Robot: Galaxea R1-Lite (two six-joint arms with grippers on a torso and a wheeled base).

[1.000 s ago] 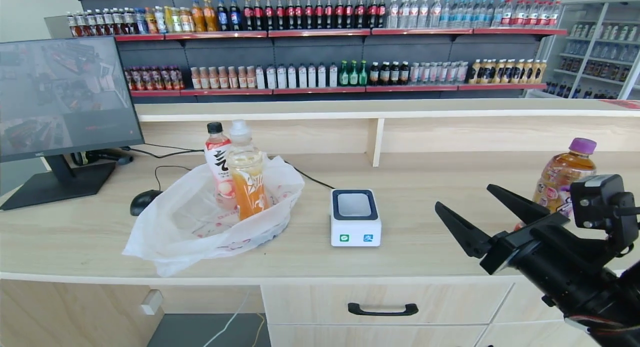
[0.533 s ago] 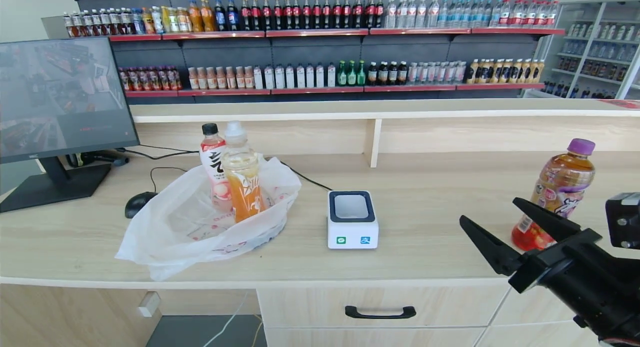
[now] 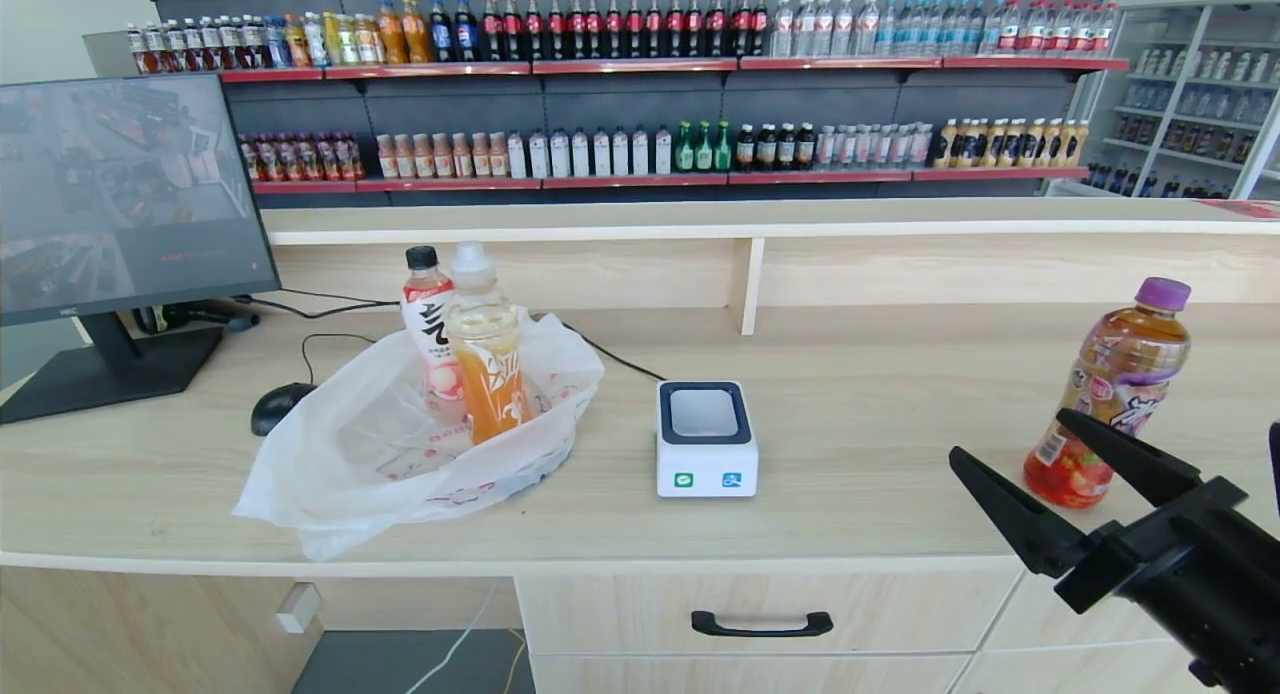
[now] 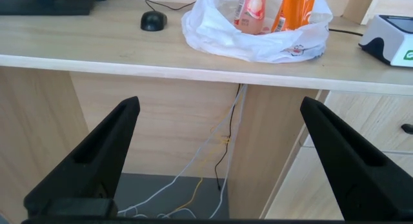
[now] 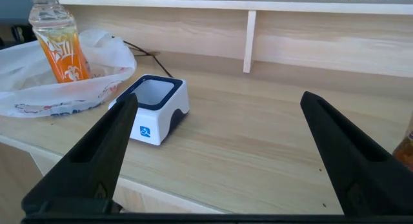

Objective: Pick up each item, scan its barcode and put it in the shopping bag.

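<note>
My right gripper [image 3: 1006, 433] has drawn back to right in last 1 s, fingers apart, empty. Purple-cap bottle [image 3: 1110, 394] stands just behind it, now uncovered: I judge it next to grasp. 2 bottles [image 3: 485, 354] already in bag [image 3: 330, 454]. Left gripper [image 4: 219, 104] also apart.

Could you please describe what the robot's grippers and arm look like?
Both the right gripper and the left gripper are matte black. Each has two long, wedge-shaped fingers that taper from a broad base to pointed tips. The right arm behind them is black too, blocky and angular. I can see no markings on them.
</note>
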